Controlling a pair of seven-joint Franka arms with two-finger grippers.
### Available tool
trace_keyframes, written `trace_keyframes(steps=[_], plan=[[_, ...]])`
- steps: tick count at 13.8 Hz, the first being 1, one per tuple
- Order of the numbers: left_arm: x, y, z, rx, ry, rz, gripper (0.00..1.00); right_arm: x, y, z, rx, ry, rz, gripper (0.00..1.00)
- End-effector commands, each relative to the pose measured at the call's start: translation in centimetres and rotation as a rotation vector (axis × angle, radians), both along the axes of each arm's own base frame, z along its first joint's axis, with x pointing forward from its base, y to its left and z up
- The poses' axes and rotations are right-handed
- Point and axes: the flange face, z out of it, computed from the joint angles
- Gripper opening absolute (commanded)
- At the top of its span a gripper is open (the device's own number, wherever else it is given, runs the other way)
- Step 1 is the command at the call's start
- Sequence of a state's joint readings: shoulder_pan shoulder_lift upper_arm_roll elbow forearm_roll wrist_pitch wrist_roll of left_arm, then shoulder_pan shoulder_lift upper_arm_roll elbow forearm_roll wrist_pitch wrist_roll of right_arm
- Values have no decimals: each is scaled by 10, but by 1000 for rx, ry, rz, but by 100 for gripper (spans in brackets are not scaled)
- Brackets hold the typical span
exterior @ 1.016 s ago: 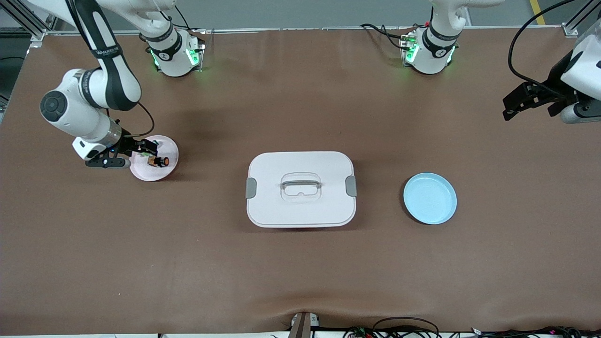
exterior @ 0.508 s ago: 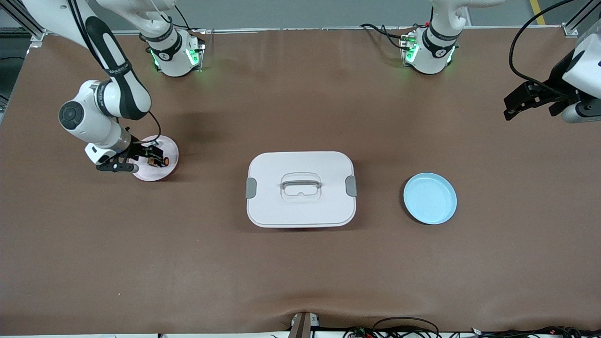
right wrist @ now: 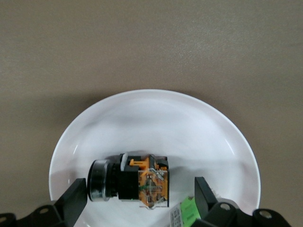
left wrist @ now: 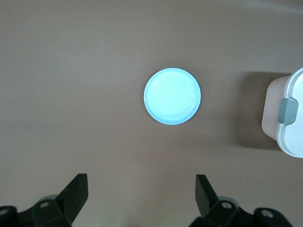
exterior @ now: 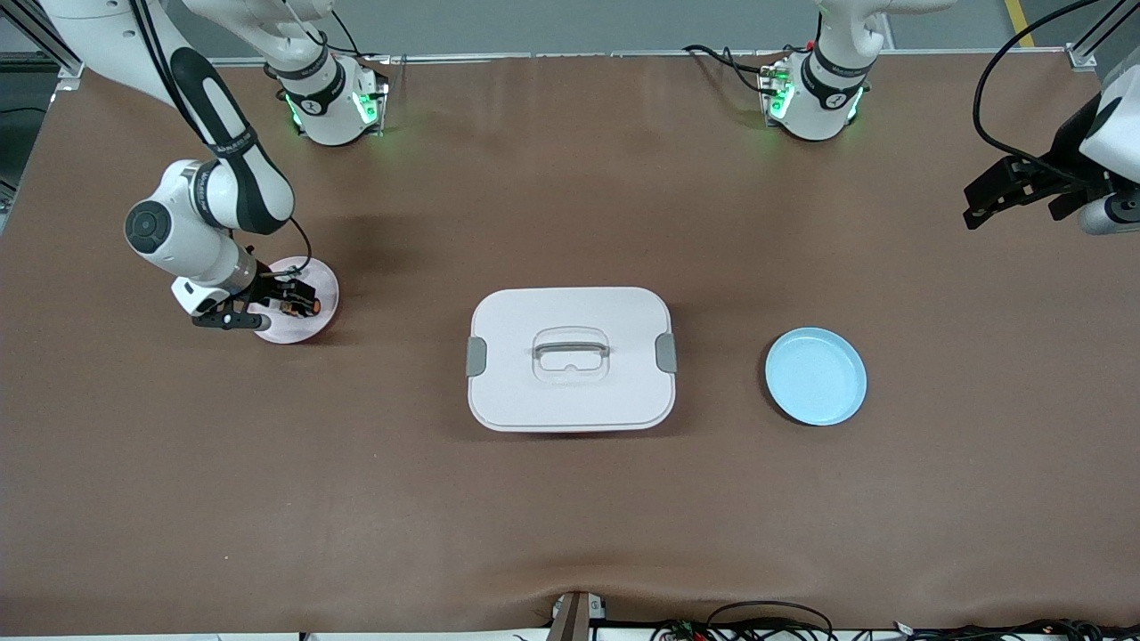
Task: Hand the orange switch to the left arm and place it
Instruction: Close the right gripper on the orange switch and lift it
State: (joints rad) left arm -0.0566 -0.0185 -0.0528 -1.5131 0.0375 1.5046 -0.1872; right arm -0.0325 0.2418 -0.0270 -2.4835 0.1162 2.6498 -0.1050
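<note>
The orange switch (exterior: 301, 308) lies on its side on a pink plate (exterior: 322, 283) toward the right arm's end of the table. My right gripper (exterior: 280, 301) is low over that plate and open. In the right wrist view the switch (right wrist: 130, 182) lies between the two fingers (right wrist: 73, 201), black cap end toward one, orange block toward the other, and neither touches it. The white box (exterior: 570, 356) stands mid-table. My left gripper (exterior: 989, 198) hangs open and empty over the left arm's end of the table.
A blue plate (exterior: 816, 376) sits between the box and the left arm's end; the left wrist view shows that blue plate (left wrist: 172, 96) and a corner of the box (left wrist: 289, 111). A small green-and-white component (right wrist: 182, 215) lies on the pink plate (right wrist: 156, 118) beside the switch.
The right arm has swung in and brought its open gripper down around the switch on the pink plate. The left gripper has drifted slightly toward the table's end.
</note>
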Motion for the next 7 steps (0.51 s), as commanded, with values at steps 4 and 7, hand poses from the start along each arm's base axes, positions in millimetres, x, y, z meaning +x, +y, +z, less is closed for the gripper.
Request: trace_keyframes(steps=[4,7], plan=[[3,5,2,-2,-6,2,100,0,4,-13,10,-3,3,100],[10,5,-7,-1,-3,1,100,-1,9,-13,10,0,13,66]])
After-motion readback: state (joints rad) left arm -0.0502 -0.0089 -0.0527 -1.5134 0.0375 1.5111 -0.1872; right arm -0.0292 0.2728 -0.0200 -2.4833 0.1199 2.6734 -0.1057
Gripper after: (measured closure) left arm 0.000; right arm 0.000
